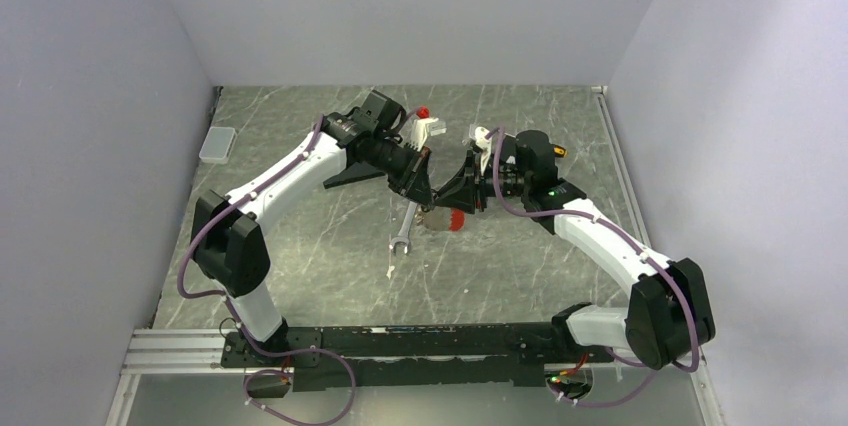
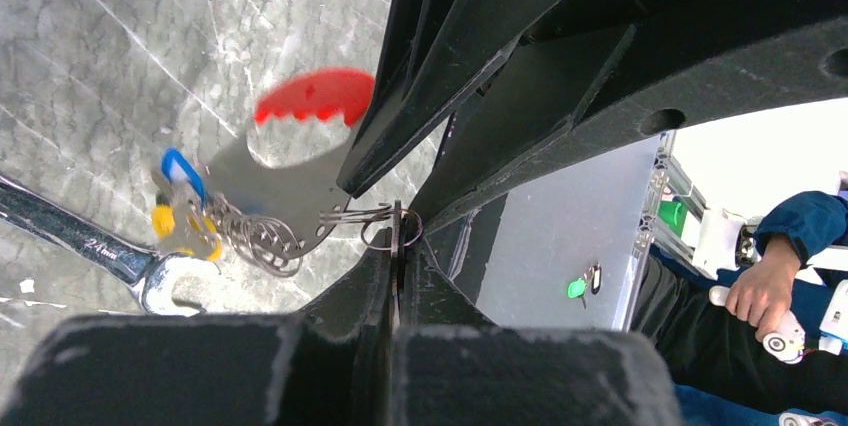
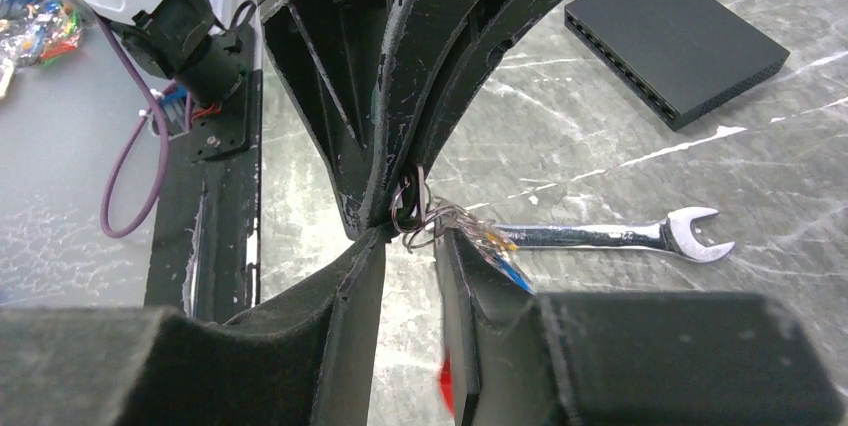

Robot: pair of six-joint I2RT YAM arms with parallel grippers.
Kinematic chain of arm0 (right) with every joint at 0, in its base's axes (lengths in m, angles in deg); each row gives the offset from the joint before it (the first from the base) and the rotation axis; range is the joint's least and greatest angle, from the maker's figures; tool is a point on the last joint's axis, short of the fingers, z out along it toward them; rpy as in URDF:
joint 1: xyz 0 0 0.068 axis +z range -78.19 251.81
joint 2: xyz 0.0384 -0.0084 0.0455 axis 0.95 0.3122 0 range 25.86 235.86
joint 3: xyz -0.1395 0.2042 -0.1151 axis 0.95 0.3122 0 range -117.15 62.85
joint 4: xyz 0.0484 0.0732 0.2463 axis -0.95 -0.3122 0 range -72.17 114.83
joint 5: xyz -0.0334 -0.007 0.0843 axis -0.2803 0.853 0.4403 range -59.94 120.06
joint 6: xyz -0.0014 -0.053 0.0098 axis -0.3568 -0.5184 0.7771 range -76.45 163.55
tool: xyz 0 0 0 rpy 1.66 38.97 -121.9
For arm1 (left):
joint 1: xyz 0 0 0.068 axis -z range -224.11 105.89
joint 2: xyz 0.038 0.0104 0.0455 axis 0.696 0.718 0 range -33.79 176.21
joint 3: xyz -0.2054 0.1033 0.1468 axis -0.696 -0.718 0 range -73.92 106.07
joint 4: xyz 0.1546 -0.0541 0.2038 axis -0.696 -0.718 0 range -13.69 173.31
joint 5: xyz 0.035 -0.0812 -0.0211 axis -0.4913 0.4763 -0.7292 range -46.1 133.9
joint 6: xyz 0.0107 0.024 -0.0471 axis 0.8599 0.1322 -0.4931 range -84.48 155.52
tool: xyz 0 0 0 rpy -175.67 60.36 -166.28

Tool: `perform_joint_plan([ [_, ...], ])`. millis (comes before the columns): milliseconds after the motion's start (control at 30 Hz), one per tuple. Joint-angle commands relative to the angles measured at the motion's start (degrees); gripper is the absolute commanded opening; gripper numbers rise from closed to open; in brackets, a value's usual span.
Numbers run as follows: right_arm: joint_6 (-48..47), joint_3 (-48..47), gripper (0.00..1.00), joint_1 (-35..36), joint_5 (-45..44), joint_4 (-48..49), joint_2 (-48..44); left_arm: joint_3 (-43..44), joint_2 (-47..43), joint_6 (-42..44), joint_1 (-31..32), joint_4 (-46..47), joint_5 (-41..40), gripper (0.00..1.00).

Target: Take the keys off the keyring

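Grey marbled table (image 1: 300, 266), top view: the grey, red-tipped keyring (image 1: 447, 222) is at centre. Left wrist view: the left gripper (image 2: 397, 251) pinches its thin wire ring (image 2: 392, 229); small blue- and yellow-headed keys (image 2: 185, 201) hang leftward. Right wrist view: the right gripper (image 3: 408, 256) is half-spread astride the ring; its grip cannot be determined.

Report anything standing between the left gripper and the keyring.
Nothing visible does. The left gripper is shut on the keyring at its thin wire ring. The right gripper crowds in close beside that spot; the wrench lies off to the side.
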Motion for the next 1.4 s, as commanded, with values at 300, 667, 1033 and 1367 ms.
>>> perform_joint_plan([
  [300, -0.56, 1.34, 0.31, 0.49, 0.95, 3.27, -1.04, 1.35, -0.61, 0.08, 0.33, 2.48, 4.73, 0.0],
  [667, -2.43, 2.42, 0.31, 0.39, 1.17, 2.06, -2.4, -0.3, -1.73, 0.68, -0.7, 3.27, 2.01, 0.0],
  [1033, -7.26, 1.61, 0.0, 0.22, 1.06, -1.45, -3.33, -1.47, -2.52, 1.48, -1.7, 3.81, 5.1, 0.0],
  [1367, -11.32, 1.05, 0.0, 0.14, 2.95, -3.92, -4.57, -1.3, -1.22, -0.44, -3.08, 4.64, 3.29, 0.0],
])
